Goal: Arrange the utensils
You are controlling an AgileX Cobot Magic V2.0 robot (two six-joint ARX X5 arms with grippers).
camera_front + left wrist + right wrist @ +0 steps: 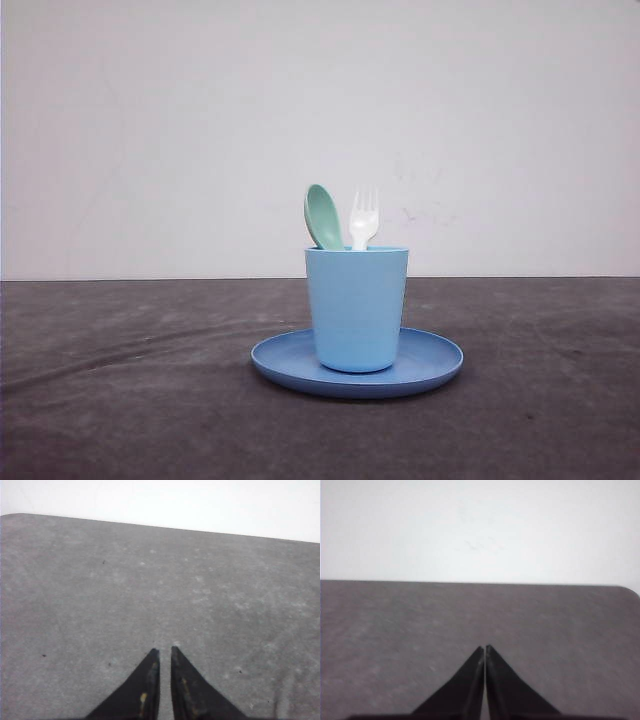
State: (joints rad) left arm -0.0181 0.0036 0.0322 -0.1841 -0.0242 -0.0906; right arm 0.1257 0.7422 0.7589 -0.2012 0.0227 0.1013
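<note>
Two utensils stand in one cup at the centre of the front view. The first is a white plastic fork [363, 220] with four tines, upright, its head rising just above the rim. The second is a pale mint-green spoon [322, 217], just to the left of the fork, its bowl tilted a little toward the left and also clearing the rim. Their handles are hidden inside the cup, so how they rest at the bottom cannot be told.

The single light blue cup [356, 310] stands upright on one round blue plate [430, 365], roughly at the plate's middle. The plate lies flat on the dark grey table [120, 380], in the lower centre of the frame, with a plain white wall [150, 130] behind.

In the left wrist view, the left gripper [163, 651] hangs over bare table, its two black fingers nearly together with only a thin slit between the tips, holding nothing. In the right wrist view, the right gripper [484, 648] has its two fingers pressed together at the tips, also holding nothing, above bare table near the wall.
</note>
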